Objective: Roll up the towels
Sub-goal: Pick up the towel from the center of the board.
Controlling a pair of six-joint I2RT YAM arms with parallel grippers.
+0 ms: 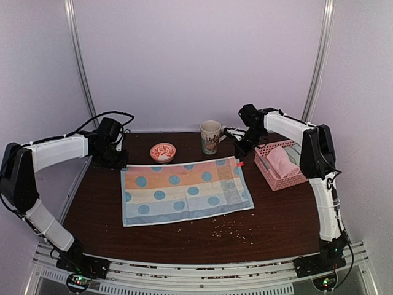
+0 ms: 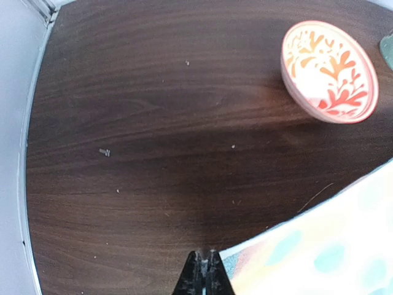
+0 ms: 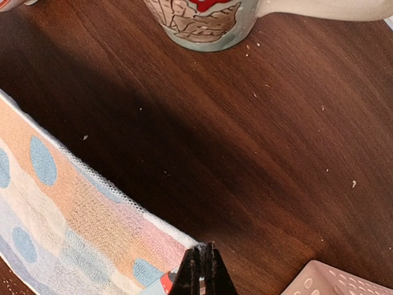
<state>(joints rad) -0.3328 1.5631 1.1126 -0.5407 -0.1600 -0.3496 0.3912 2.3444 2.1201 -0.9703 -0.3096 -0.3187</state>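
Observation:
A striped towel (image 1: 184, 192) with blue dots lies spread flat in the middle of the table; it also shows in the left wrist view (image 2: 319, 252) and the right wrist view (image 3: 67, 215). My left gripper (image 1: 118, 163) (image 2: 204, 255) is shut at the towel's far-left corner, with a pale sliver of cloth between its tips. At the far-right corner my right gripper (image 1: 240, 157) (image 3: 204, 249) is shut, pinching the white edge beside a red tag. A pale pink towel (image 1: 282, 161) lies folded in the pink basket (image 1: 279, 180), a greenish one behind it.
An orange-patterned bowl (image 1: 163, 152) (image 2: 328, 70) and a mug (image 1: 210, 136) (image 3: 202, 21) stand just behind the towel's far edge. The basket's corner (image 3: 331, 279) is close to my right gripper. Crumbs (image 1: 230, 230) lie scattered in front of the towel.

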